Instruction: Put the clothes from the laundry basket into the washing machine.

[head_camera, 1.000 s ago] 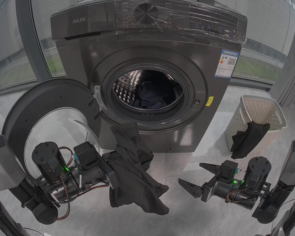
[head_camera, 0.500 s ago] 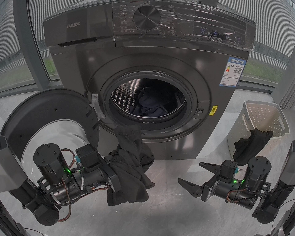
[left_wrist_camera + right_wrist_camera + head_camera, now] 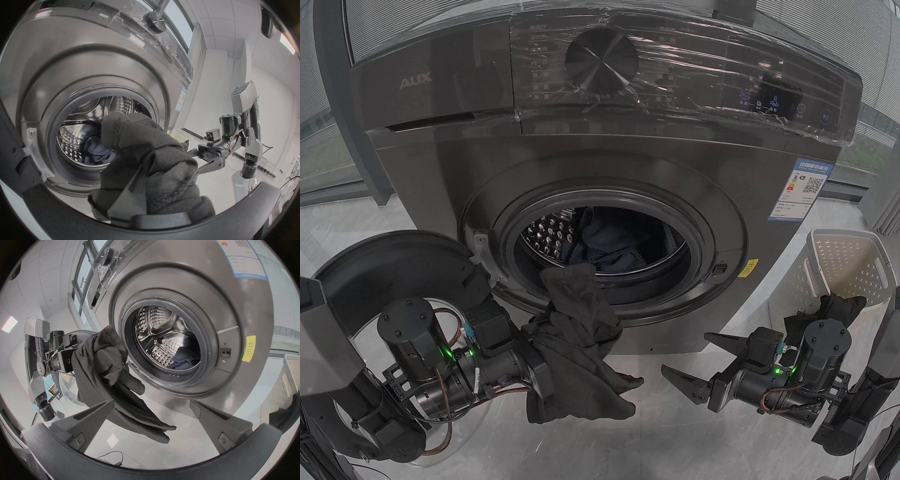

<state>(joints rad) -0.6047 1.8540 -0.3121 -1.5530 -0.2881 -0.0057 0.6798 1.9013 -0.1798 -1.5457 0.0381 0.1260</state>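
Observation:
The washing machine point(image 3: 600, 144) stands in front of me with its round door point(image 3: 394, 269) swung open to the left. A dark blue garment point(image 3: 606, 240) lies in the drum. My left gripper point(image 3: 550, 369) is shut on a black garment point(image 3: 578, 337) just below the drum's rim; the cloth's top reaches the opening's lower edge and the rest hangs down. In the left wrist view the black garment point(image 3: 150, 162) bunches over the fingers in front of the drum. My right gripper point(image 3: 685, 355) stays open and empty, low to the right. The laundry basket point(image 3: 850, 250) holds another black garment point(image 3: 831, 312) draped over its rim.
The basket stands on the pale floor right of the machine, close behind my right arm. The open door sits right behind my left arm. Bare floor lies between the two grippers in front of the machine.
The head view has drawn closer to the machine. My left gripper has carried the black garment up to the drum's lower rim, and the hanging cloth has bunched. The right gripper has kept its pose.

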